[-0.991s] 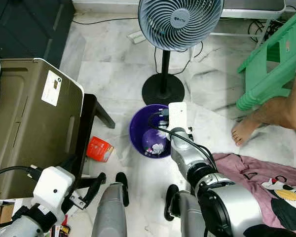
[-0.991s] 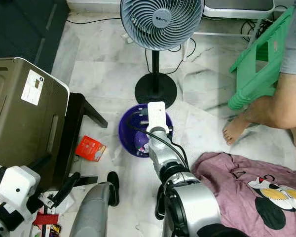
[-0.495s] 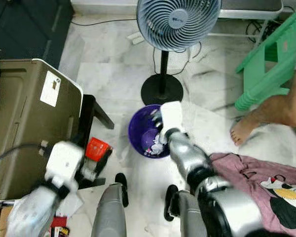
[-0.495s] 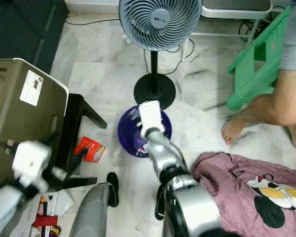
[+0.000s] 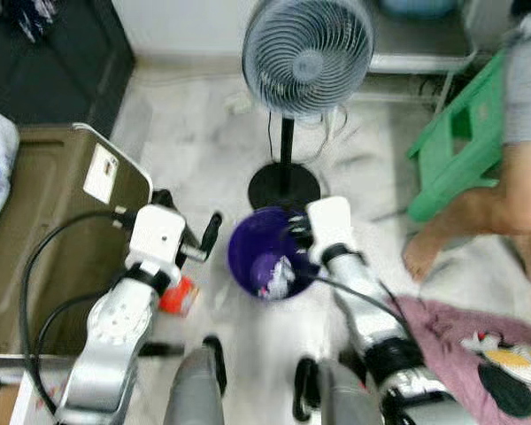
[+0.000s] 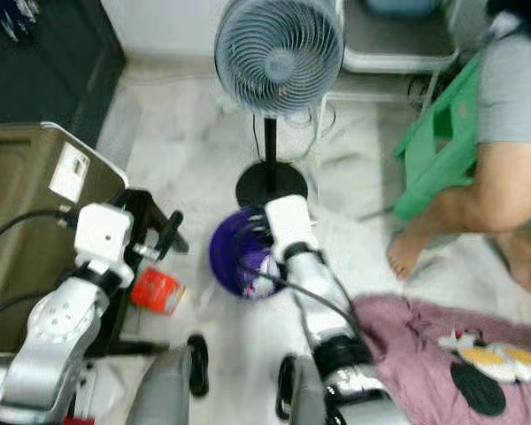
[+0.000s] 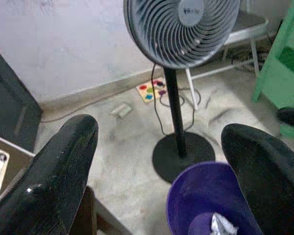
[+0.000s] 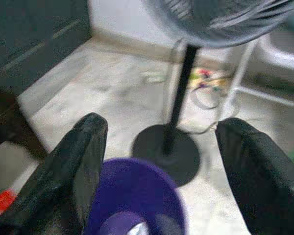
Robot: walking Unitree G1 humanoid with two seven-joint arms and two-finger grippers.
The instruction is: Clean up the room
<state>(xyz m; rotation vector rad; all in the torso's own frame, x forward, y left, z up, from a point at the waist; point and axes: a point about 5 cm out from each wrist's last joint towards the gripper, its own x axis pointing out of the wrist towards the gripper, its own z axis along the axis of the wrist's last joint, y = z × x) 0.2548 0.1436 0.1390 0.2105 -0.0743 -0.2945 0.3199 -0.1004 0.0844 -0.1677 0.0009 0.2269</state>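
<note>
A purple bin (image 5: 248, 252) stands on the marble floor with crumpled scraps (image 5: 279, 279) inside. My right gripper (image 5: 296, 234) hangs over the bin's far rim. In the right wrist view its fingers (image 8: 83, 161) are spread wide and open, nothing between them, with the bin (image 8: 137, 200) below. My left gripper (image 5: 195, 226) is raised just left of the bin, also open and empty, looking at the bin (image 7: 201, 196) and the fan pole. A red packet (image 5: 175, 295) lies on the floor under my left arm. A pink garment (image 5: 478, 341) lies at the lower right.
A standing fan (image 5: 307, 57) has its base right behind the bin. A brown case (image 5: 44, 221) and a dark stool leg (image 6: 155, 208) are on the left. A green stool (image 5: 456, 146) and a person's bare leg (image 5: 513, 199) are on the right.
The view has shifted and blurred. My left arm has swung up from the lower left to beside the bin. My right gripper stays over the bin.
</note>
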